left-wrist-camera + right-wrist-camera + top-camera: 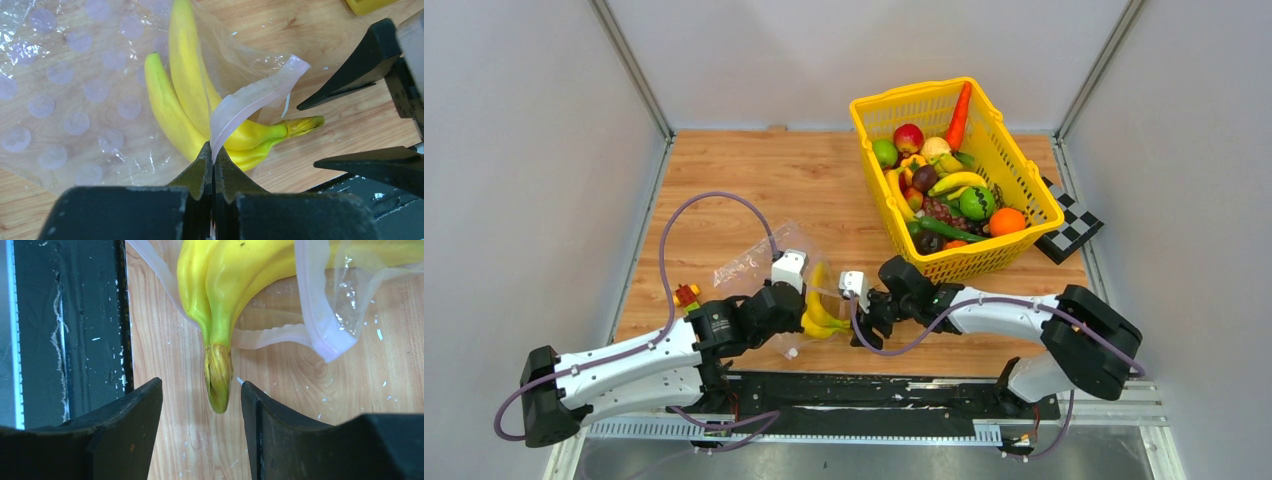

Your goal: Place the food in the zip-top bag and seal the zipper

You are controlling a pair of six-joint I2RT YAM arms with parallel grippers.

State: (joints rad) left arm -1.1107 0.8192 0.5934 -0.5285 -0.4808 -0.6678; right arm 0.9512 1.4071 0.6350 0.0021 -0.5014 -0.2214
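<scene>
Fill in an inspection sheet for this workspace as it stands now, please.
Surface: wooden table, with a few pale flecks near the arms.
Job's things: bananas lie partly inside the zip-top bag, stem end poking out of its mouth; zipper unsealed; other food sits in the yellow basket.
Clutter: checkerboard card beside the basket; small red-and-yellow piece at the left edge, too small to identify.
Grippers: left gripper shut on the zipper; right gripper open, jaws either side of the banana stem.
Cables: purple cable loops over the table.
Surroundings: grey walls; black rail at the near edge.
</scene>
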